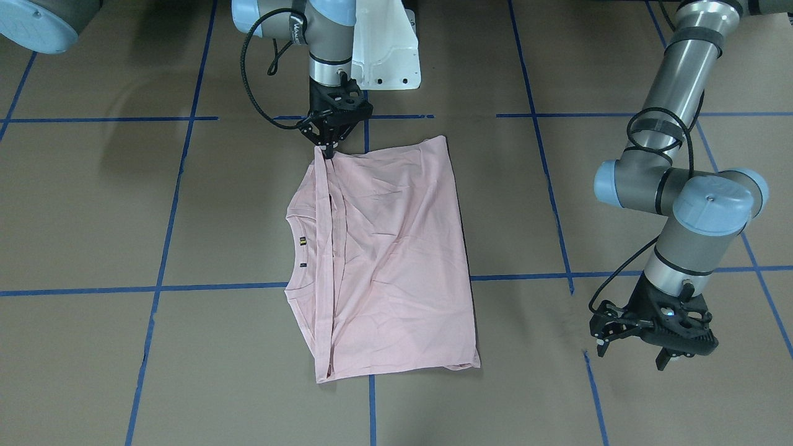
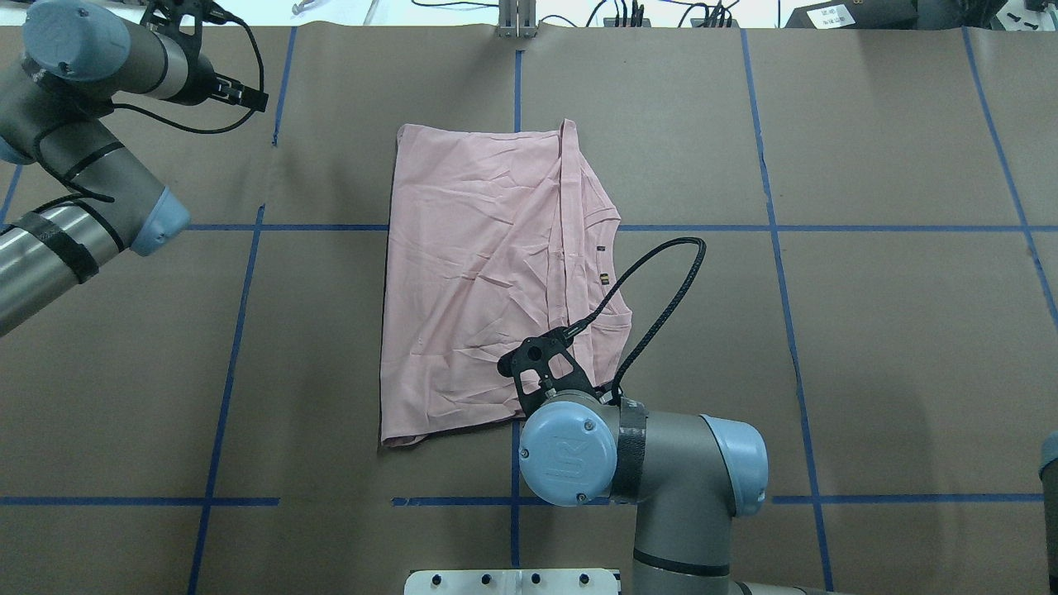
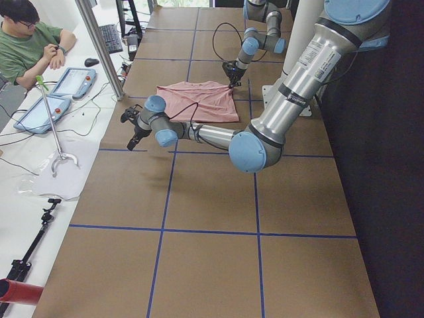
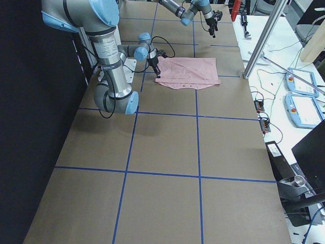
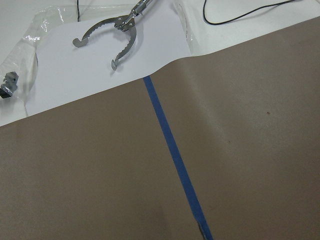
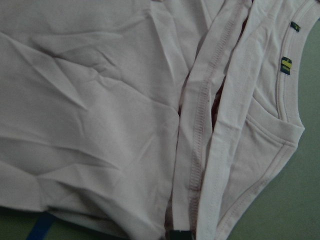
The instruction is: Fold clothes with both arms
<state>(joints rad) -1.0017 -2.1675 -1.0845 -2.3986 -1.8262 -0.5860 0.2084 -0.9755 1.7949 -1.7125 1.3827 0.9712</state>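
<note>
Blue-taped brown table (image 1: 93, 204), pink T-shirt (image 1: 396, 248)

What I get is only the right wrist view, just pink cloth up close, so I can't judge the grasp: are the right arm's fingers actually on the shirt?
Observer: Yes. In the front-facing view the right gripper has its fingers pinched together on the shirt, at the collar-side corner nearest the robot's base.
Operator: And the left arm?
Observer: The left gripper is open over bare table, well clear of the shirt, toward the operators' edge.
Operator: How does the whole shirt lie?
Observer: Its outline is a creased rectangle, with no sleeve sticking out.
</note>
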